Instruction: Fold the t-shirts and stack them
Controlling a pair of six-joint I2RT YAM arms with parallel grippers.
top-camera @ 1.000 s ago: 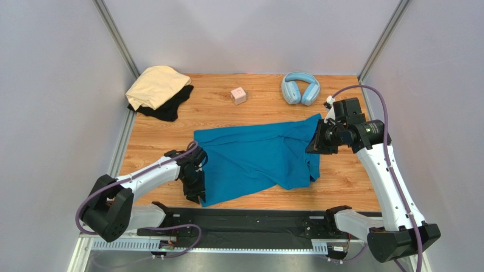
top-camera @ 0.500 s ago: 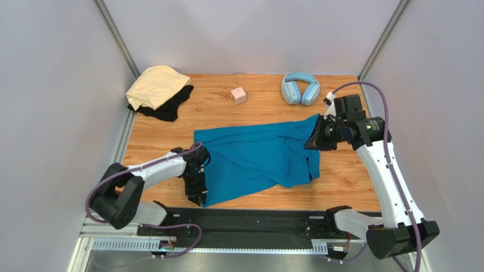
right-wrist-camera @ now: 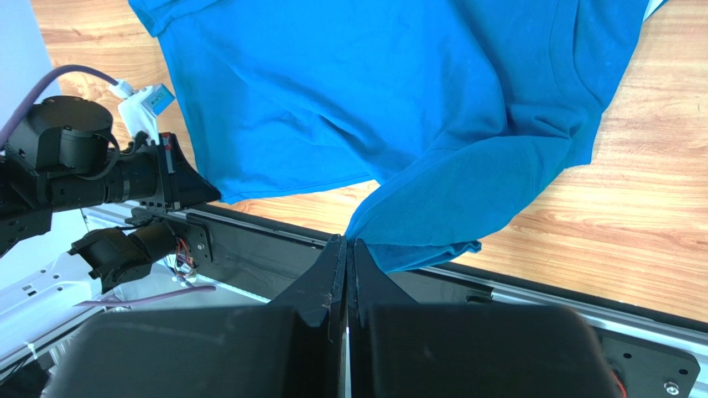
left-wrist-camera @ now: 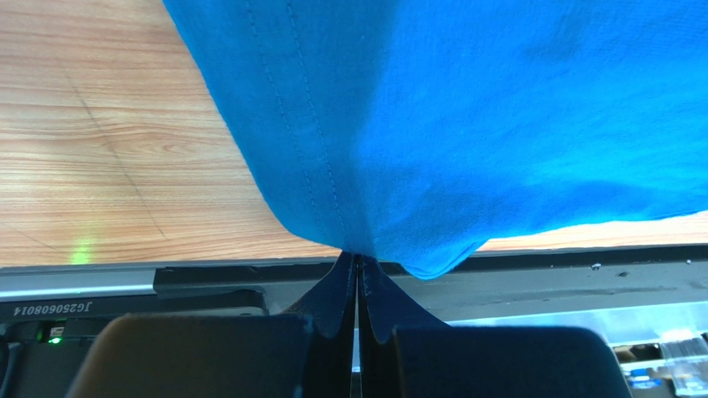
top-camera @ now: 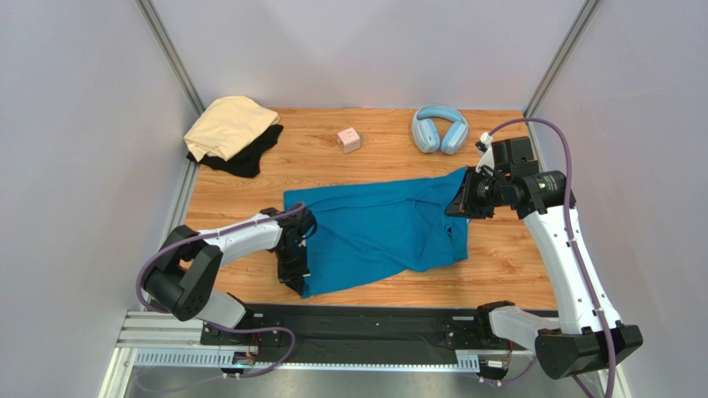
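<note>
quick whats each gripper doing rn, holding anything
left gripper: closed, pinching the edge of the teal-blue t-shirt
right gripper: closed, pinching a fold of the same shirt

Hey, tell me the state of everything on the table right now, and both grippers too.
teal shirt: unfolded, spread out, pinched at two spots.
tan shirt: bundled, lying on the black shirt.
black shirt: mostly under the tan shirt.
headphones: lying flat, untouched.
cube: resting alone.
left gripper: shut on the teal shirt's near-left corner.
right gripper: shut on its right edge.
</note>
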